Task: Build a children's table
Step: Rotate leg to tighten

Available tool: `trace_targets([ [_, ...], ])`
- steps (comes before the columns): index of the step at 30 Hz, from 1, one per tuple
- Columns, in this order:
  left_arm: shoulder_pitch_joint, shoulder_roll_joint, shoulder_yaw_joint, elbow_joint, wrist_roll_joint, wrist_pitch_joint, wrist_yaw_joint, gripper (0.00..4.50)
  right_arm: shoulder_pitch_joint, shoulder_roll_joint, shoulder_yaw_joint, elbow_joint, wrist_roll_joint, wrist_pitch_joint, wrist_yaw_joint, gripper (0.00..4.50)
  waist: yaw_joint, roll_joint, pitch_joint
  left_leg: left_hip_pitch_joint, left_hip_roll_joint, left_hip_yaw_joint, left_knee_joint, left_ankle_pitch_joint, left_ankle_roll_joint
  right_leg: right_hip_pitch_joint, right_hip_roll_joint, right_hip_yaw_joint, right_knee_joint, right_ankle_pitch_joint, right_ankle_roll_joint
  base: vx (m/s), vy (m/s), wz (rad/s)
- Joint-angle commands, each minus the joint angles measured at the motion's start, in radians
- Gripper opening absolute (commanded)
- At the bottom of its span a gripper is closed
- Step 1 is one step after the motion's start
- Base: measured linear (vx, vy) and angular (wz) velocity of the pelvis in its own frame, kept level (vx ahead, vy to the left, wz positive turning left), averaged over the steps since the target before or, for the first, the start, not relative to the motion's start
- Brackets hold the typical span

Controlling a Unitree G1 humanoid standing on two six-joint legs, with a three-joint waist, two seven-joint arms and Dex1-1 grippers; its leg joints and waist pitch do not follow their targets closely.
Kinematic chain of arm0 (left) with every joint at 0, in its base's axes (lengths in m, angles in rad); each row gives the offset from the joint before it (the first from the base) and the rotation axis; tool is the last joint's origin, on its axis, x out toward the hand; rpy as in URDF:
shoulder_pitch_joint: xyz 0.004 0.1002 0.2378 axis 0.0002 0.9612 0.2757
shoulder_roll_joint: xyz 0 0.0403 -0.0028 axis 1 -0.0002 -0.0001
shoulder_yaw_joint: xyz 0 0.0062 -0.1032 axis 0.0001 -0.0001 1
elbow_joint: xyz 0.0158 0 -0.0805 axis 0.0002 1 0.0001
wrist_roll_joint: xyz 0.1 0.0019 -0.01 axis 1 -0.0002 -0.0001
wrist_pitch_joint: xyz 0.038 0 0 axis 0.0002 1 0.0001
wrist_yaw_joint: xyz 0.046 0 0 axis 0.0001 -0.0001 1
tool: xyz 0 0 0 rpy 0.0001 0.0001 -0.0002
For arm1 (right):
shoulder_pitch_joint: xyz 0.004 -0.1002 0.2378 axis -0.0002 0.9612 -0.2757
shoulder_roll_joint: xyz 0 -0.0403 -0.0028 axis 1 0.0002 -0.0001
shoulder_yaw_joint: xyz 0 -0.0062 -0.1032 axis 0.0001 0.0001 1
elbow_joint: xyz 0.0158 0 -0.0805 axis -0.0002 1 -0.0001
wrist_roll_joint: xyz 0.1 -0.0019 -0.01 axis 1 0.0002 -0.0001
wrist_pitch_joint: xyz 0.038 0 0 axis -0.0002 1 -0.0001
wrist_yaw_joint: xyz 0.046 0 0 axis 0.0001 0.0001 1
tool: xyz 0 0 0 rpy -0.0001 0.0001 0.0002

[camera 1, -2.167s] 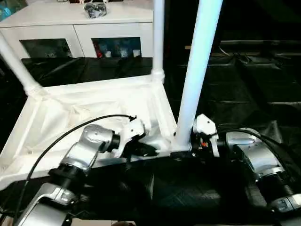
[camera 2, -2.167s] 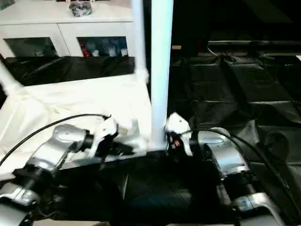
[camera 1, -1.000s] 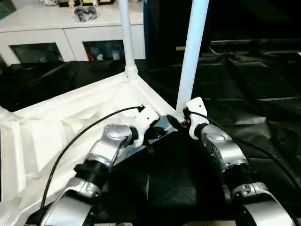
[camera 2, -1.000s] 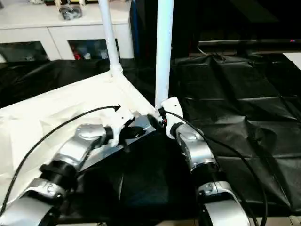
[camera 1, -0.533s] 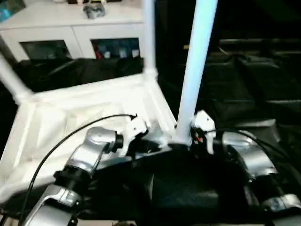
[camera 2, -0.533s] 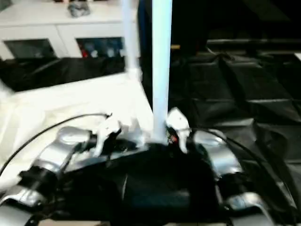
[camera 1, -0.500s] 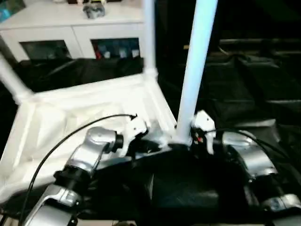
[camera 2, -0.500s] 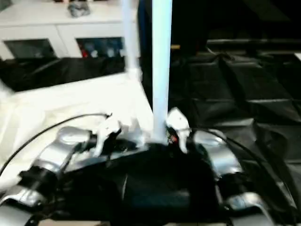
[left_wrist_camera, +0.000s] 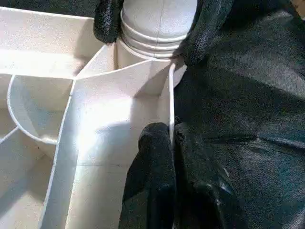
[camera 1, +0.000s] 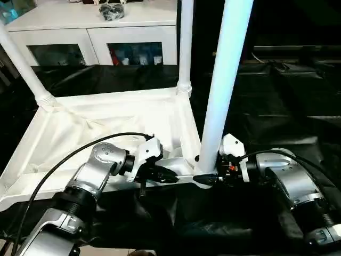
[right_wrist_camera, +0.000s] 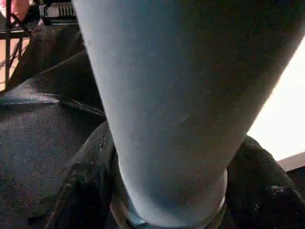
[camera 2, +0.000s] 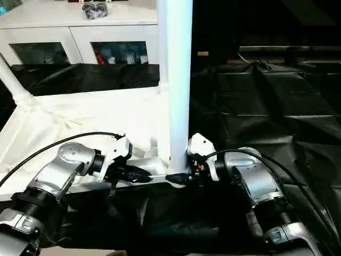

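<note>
The upturned tabletop [camera 1: 101, 122] lies ribbed side up on black sheeting [camera 1: 277, 101], filling the scene from centre toward 9 o'clock, its near rim running along beneath the left forearm. Three legs are counted standing in its corner sockets: the near leg [camera 1: 221, 90] at centre, a far leg [camera 1: 185, 45] toward 12 o'clock and a slanting third leg [camera 1: 21, 64] toward 10 o'clock; a fourth cannot be made out. The left gripper [left_wrist_camera: 169, 138] is pinched together on the tabletop's thin rim wall, one finger on each face, just beside the near corner socket. The right gripper [camera 1: 209, 178] is clamped on the base of the near leg, its black fingers [left_wrist_camera: 107, 21] wrapping the ringed collar from both sides. From 1 to 4 o'clock the sheeting spreads wide, creased, right up to the table's edge. One white cabinet [camera 1: 96, 32] stands at 11 o'clock beyond the far rim, with a dark bundle [camera 1: 113, 9] on top.
</note>
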Motion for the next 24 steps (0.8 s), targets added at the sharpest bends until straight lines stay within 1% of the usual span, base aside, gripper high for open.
trace_targets([
  [1,-0.015,-0.040,-0.027,-0.065,-0.037,-0.011,-0.007,0.00,0.023,0.038,0.076,-0.016,0.007,0.015,0.032,2.69,-0.006,-0.015,-0.055,0.024,0.043,-0.020,-0.073,-0.229,0.049,0.029,-0.048,0.029,-0.072,-0.130,-0.253,0.000,0.000,0.00],
  [2,-0.013,-0.053,-0.021,-0.066,-0.036,-0.004,0.018,0.00,0.025,0.061,0.063,0.001,0.005,0.011,-0.007,2.69,-0.005,-0.010,-0.056,0.025,0.043,-0.020,-0.073,-0.231,0.046,0.029,-0.049,0.029,-0.071,-0.132,-0.252,0.000,0.000,0.00],
  [4,-0.017,-0.068,-0.019,-0.060,-0.025,0.003,0.055,0.00,0.021,0.097,0.042,0.037,-0.014,-0.010,-0.087,2.69,-0.008,-0.013,-0.054,0.024,0.042,-0.019,-0.075,-0.245,0.037,0.027,-0.049,0.029,-0.073,-0.146,-0.249,0.000,0.000,0.00],
  [5,-0.025,-0.081,-0.017,-0.047,-0.007,0.008,0.097,0.00,0.007,0.128,0.020,0.078,-0.031,-0.012,-0.171,2.69,-0.011,-0.013,-0.052,0.024,0.041,-0.021,-0.077,-0.258,0.028,0.027,-0.051,0.029,-0.076,-0.175,-0.245,0.000,0.000,0.00],
  [7,-0.033,-0.100,-0.011,-0.032,0.004,0.016,0.140,0.00,-0.010,0.157,0.002,0.124,-0.055,-0.016,-0.261,2.68,-0.017,-0.012,-0.049,0.027,0.040,-0.021,-0.080,-0.282,0.012,0.023,-0.051,0.030,-0.081,-0.216,-0.240,0.000,0.000,0.00],
  [8,-0.052,-0.142,0.006,-0.002,0.018,0.036,0.226,0.00,-0.042,0.202,-0.026,0.204,-0.087,-0.012,-0.410,2.67,-0.026,-0.007,-0.048,0.026,0.037,-0.026,-0.084,-0.300,-0.016,0.025,-0.051,0.028,-0.081,-0.268,-0.223,0.000,0.000,0.00],
  [9,-0.062,-0.165,0.013,0.013,0.025,0.046,0.270,0.00,-0.058,0.225,-0.040,0.240,-0.095,-0.007,-0.474,2.67,-0.034,-0.008,-0.047,0.028,0.037,-0.025,-0.086,-0.315,-0.024,0.022,-0.051,0.029,-0.085,-0.277,-0.222,0.000,0.000,0.00],
  [10,-0.066,-0.174,0.015,0.020,0.029,0.050,0.289,0.00,-0.063,0.233,-0.045,0.250,-0.096,-0.004,-0.493,2.67,-0.042,-0.011,-0.047,0.030,0.035,-0.028,-0.086,-0.331,-0.033,0.023,-0.050,0.028,-0.087,-0.292,-0.217,0.000,0.000,0.00],
  [11,-0.078,-0.198,0.021,0.038,0.040,0.062,0.340,0.00,-0.076,0.256,-0.058,0.275,-0.095,0.008,-0.542,2.67,-0.043,-0.011,-0.048,0.030,0.035,-0.029,-0.086,-0.335,-0.031,0.025,-0.050,0.028,-0.088,-0.296,-0.213,0.000,0.000,0.00],
  [12,-0.084,-0.212,0.024,0.049,0.046,0.068,0.370,0.00,-0.083,0.269,-0.065,0.288,-0.093,0.016,-0.567,2.67,-0.048,-0.007,-0.046,0.029,0.035,-0.028,-0.086,-0.343,-0.030,0.021,-0.049,0.029,-0.089,-0.291,-0.213,0.000,0.000,0.00],
  [13,-0.095,-0.238,0.030,0.067,0.056,0.082,0.429,0.00,-0.096,0.296,-0.077,0.309,-0.092,0.032,-0.616,2.67,-0.050,-0.009,-0.048,0.030,0.034,-0.028,-0.085,-0.346,-0.026,0.023,-0.049,0.029,-0.091,-0.281,-0.211,0.000,0.000,0.00],
  [14,-0.106,-0.270,0.037,0.085,0.062,0.098,0.490,0.00,-0.114,0.330,-0.089,0.337,-0.097,0.051,-0.681,2.67,-0.051,-0.007,-0.048,0.030,0.034,-0.027,-0.084,-0.343,-0.024,0.021,-0.049,0.030,-0.090,-0.271,-0.213,0.000,0.000,0.00],
  [15,-0.109,-0.282,0.038,0.090,0.065,0.103,0.510,0.00,-0.124,0.346,-0.095,0.353,-0.101,0.057,-0.711,2.67,-0.058,-0.008,-0.048,0.028,0.032,-0.027,-0.084,-0.337,-0.024,0.022,-0.046,0.029,-0.089,-0.260,-0.219,0.000,0.000,0.00],
  [16,-0.112,-0.294,0.039,0.097,0.071,0.104,0.536,0.00,-0.136,0.363,-0.100,0.372,-0.109,0.068,-0.749,2.67,-0.056,-0.008,-0.051,0.028,0.031,-0.028,-0.082,-0.329,-0.018,0.024,-0.048,0.028,-0.091,-0.255,-0.216,0.000,0.000,0.00],
  [17,-0.115,-0.303,0.042,0.102,0.073,0.105,0.551,0.00,-0.147,0.377,-0.098,0.389,-0.121,0.079,-0.783,2.67,-0.057,-0.008,-0.050,0.027,0.031,-0.027,-0.082,-0.325,-0.013,0.023,-0.048,0.029,-0.092,-0.250,-0.216,0.000,0.000,0.00],
  [18,-0.116,-0.311,0.046,0.106,0.077,0.106,0.562,0.00,-0.157,0.388,-0.099,0.408,-0.132,0.080,-0.809,2.67,-0.057,-0.008,-0.050,0.024,0.030,-0.027,-0.081,-0.316,-0.008,0.025,-0.048,0.027,-0.091,-0.244,-0.214,0.000,0.000,0.00],
  [19,-0.118,-0.318,0.049,0.109,0.081,0.106,0.565,0.00,-0.166,0.397,-0.092,0.426,-0.146,0.064,-0.819,2.67,-0.057,-0.011,-0.052,0.023,0.030,-0.027,-0.081,-0.306,-0.002,0.026,-0.048,0.027,-0.091,-0.235,-0.213,0.000,0.000,0.00],
  [20,-0.115,-0.317,0.044,0.103,0.084,0.097,0.547,0.00,-0.167,0.404,-0.090,0.428,-0.140,0.050,-0.799,2.67,-0.057,-0.010,-0.052,0.023,0.031,-0.027,-0.080,-0.301,0.000,0.026,-0.049,0.027,-0.090,-0.229,-0.214,0.000,0.000,0.00],
  [21,-0.112,-0.314,0.039,0.098,0.082,0.092,0.537,0.00,-0.167,0.406,-0.092,0.426,-0.132,0.046,-0.782,3.02,-0.057,-0.011,-0.051,0.020,0.031,-0.027,-0.081,-0.299,0.007,0.028,-0.048,0.026,-0.089,-0.225,-0.213,0.000,0.000,0.00],
  [22,-0.104,-0.303,0.031,0.083,0.076,0.084,0.509,0.00,-0.164,0.401,-0.096,0.414,-0.116,0.049,-0.743,3.23,-0.056,-0.010,-0.052,0.021,0.032,-0.027,-0.081,-0.300,0.012,0.027,-0.049,0.027,-0.090,-0.225,-0.211,0.000,0.000,0.00],
  [23,-0.103,-0.301,0.030,0.080,0.075,0.083,0.505,0.00,-0.164,0.399,-0.097,0.412,-0.114,0.050,-0.737,3.37,-0.056,-0.010,-0.051,0.021,0.032,-0.027,-0.081,-0.303,0.014,0.028,-0.049,0.027,-0.090,-0.226,-0.211,0.000,0.000,0.00],
  [24,-0.089,-0.282,0.021,0.054,0.061,0.080,0.457,0.00,-0.159,0.379,-0.097,0.394,-0.111,0.049,-0.701,3.39,-0.056,-0.009,-0.052,0.020,0.033,-0.028,-0.082,-0.299,0.015,0.028,-0.049,0.027,-0.089,-0.218,-0.212,0.000,0.000,0.00],
])
